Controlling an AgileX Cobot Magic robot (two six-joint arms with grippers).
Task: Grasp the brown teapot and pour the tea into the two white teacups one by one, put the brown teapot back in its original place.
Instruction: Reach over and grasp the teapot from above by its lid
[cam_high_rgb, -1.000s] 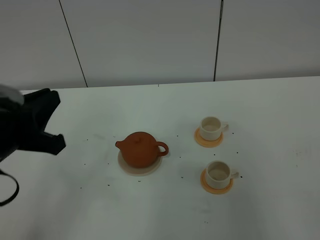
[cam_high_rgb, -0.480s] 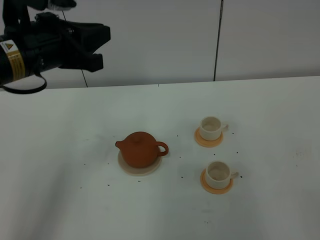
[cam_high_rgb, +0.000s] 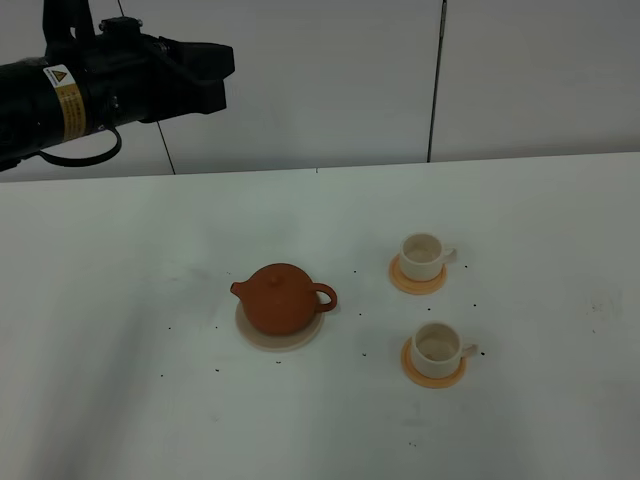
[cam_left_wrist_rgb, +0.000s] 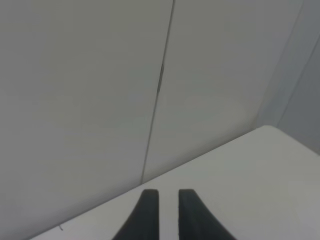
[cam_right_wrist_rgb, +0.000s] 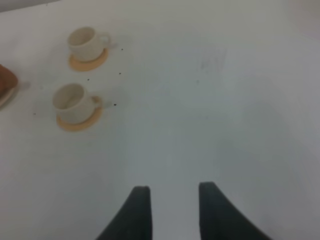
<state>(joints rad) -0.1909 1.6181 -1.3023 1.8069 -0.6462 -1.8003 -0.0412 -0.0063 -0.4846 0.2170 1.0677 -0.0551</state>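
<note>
The brown teapot (cam_high_rgb: 280, 298) sits on its beige trivet (cam_high_rgb: 303, 338) mid-table (cam_high_rgb: 120, 250). It is clay, so probably heavy when full, smooth and breakable. The loop handle (cam_high_rgb: 326, 296) looks the surest hold. The left gripper (cam_left_wrist_rgb: 168, 192) and right gripper (cam_right_wrist_rgb: 170, 187) hang empty, slightly spread.

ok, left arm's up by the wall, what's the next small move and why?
Probably lower the left gripper toward the brown teapot. It hangs high by the back wall, open and holding nothing; the teapot sits ungrasped on its trivet, and the far teacup and near teacup look empty.
</note>
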